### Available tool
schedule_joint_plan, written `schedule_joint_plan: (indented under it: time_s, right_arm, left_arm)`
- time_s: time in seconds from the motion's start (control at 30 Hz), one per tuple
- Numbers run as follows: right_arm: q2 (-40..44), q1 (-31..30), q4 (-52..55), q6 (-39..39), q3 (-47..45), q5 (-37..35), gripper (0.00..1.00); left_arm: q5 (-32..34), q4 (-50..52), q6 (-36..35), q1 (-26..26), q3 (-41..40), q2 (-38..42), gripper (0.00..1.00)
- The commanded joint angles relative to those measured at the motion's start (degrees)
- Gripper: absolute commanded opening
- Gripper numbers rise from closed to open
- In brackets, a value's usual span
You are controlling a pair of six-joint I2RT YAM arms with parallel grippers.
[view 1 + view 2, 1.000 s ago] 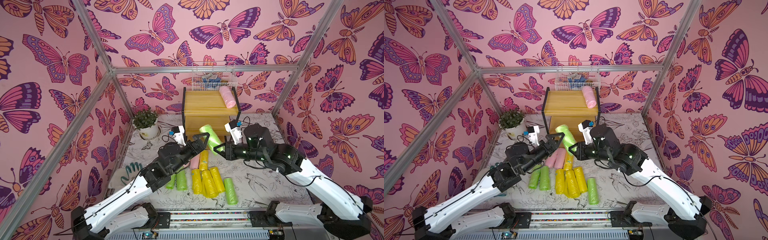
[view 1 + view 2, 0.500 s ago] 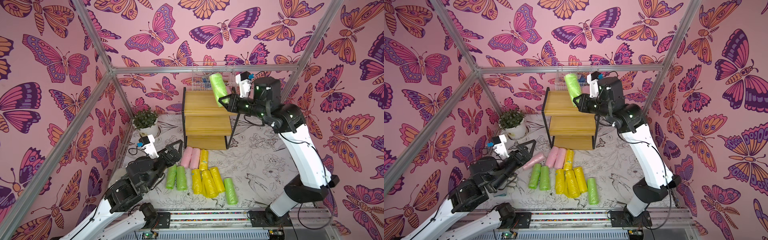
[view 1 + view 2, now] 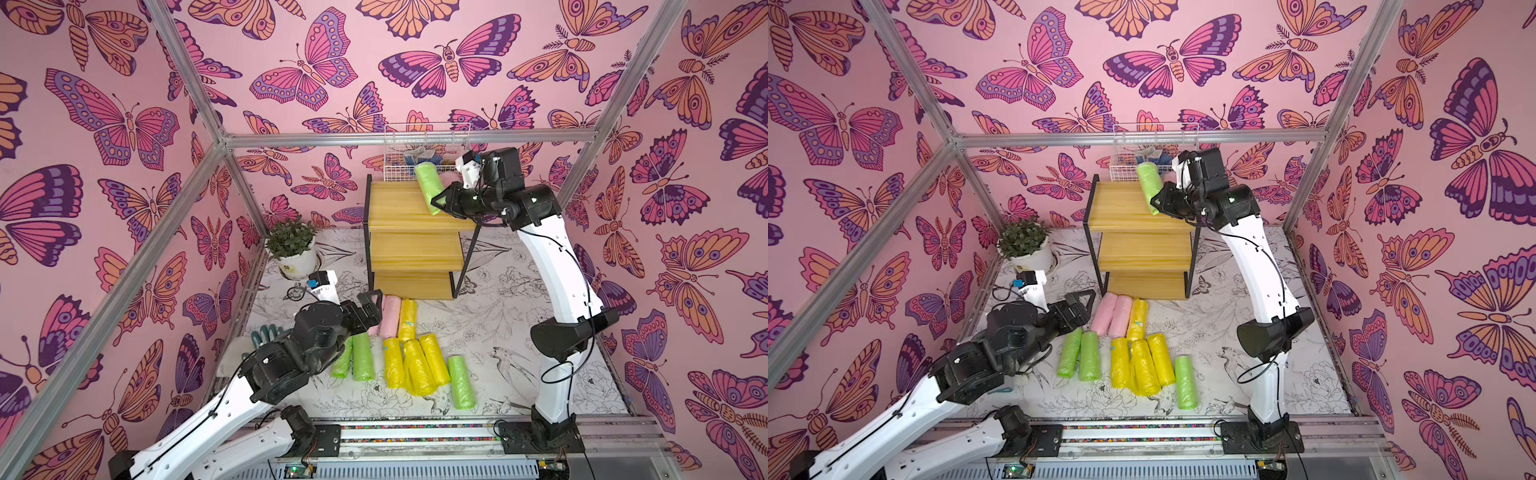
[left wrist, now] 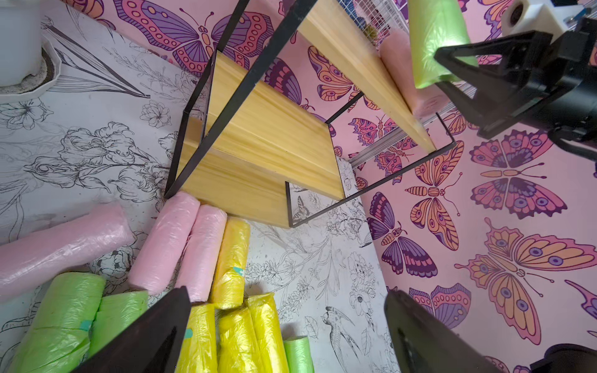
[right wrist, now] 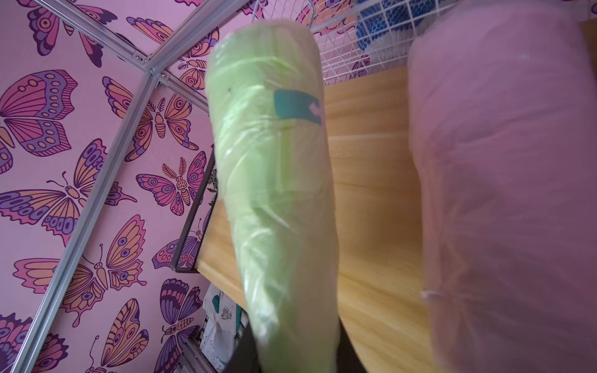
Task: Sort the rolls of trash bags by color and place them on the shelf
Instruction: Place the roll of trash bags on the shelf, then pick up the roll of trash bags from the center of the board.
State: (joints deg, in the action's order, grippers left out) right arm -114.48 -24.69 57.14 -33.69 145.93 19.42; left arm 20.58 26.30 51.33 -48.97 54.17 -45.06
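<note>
Table [image 3: 519, 332]: a white cover drawn with black flowers, spread across the floor of the butterfly-walled cell.
Shelf [image 3: 395, 203]: three stepped wooden tiers in a black frame, standing at the far middle of the table. The two lower tiers were bare.
Loose rolls [image 3: 1142, 365]: ten lay on the table just near of the shelf, most with their long sides touching.
Yellow rolls [image 3: 417, 365]: three sat packed together in the near row and one lay farther back, beside the pink pair.
Green rolls [image 3: 362, 357]: two lay side by side at the left of the near row and one at its right end.
Pink rolls [image 4: 164, 242]: two lay against the shelf's foot, and a third lay apart to their left, seen in the left wrist view.
Wire basket [image 3: 424, 141]: white, behind the top tier at the far wall, with blue items inside.
Potted plant [image 3: 291, 245]: in a white pot at the far left, left of the shelf.
Left gripper [image 3: 374, 309]: jaws spread wide and holding nothing, well above the table, just left of the pink pair.
Right gripper [image 3: 435, 203]: clenched on the near end of the held green roll, over the right of the top tier.
Held green roll [image 3: 428, 185]: tilted, with its far end rising toward the basket; contact with the board could not be told.
Shelved pink roll [image 5: 500, 193]: lay on the top tier just right of the held green roll.
</note>
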Motion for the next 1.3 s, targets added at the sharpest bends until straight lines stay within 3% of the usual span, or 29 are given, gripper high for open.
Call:
schedule_joint_plan:
  time_s: [0.0, 0.07, 0.2, 0.37, 0.77, 0.87, 1.07, 1.27]
  right_arm:
    - [1.0, -0.1, -2.14, -0.06, 0.5, 0.85, 0.16]
    - [1.33, -0.1, -3.14, 0.03, -0.99, 0.53, 0.18]
    - [1.33, 0.09, -3.87, -0.01, -1.26, -0.09, 0.34]
    - [1.66, 0.34, -4.49, -0.12, -0.97, -0.71, 0.65]
    - [12.94, 0.43, -3.44, 2.65, -3.26, -1.42, 0.71]
    - [20.56, 0.47, -3.14, 4.04, -12.35, -3.22, 0.71]
    - [41.75, 0.47, -4.76, 5.39, -40.48, -9.66, 0.72]
    - [58.14, 0.43, -2.33, 2.29, -64.22, -11.37, 0.72]
  left_arm:
    - [-0.54, 1.29, -1.93, 0.37, 1.12, -0.34, 1.0]
    - [-0.55, 1.29, -2.19, 0.37, 1.02, -0.88, 1.0]
    - [-0.8, 1.22, -2.72, 0.37, 1.11, -2.44, 1.0]
    - [-1.63, 1.29, -3.24, 0.37, 1.81, -4.31, 1.0]
    - [-5.76, 1.36, -5.89, 0.45, 5.18, -10.32, 1.0]
    - [-9.15, 1.38, -5.61, 0.45, 6.74, -13.9, 1.0]
    - [-15.19, 1.32, -4.22, 0.39, 8.67, -20.06, 1.0]
    - [-19.39, 1.38, -1.8, 0.37, 9.1, -24.37, 0.97]
